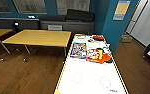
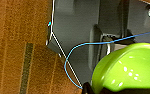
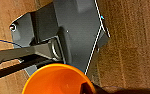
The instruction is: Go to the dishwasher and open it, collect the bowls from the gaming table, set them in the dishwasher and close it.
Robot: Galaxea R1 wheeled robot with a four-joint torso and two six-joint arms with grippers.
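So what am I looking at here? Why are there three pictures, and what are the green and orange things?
They come from three cameras on one wheeled robot with two arms. The first camera sits high on the robot and looks forward and down. It sees a long white table with colourful boxes lying on it, a yellow wooden table beside it, and a brown wooden floor. The other two cameras sit on the robot's wrists. The left wrist camera shows a shiny green bowl up close, and the right wrist camera shows an orange bowl. Each bowl seems to be carried by that arm, though the fingers are hard to see. The big grey plates behind the bowls are parts of the robot itself.
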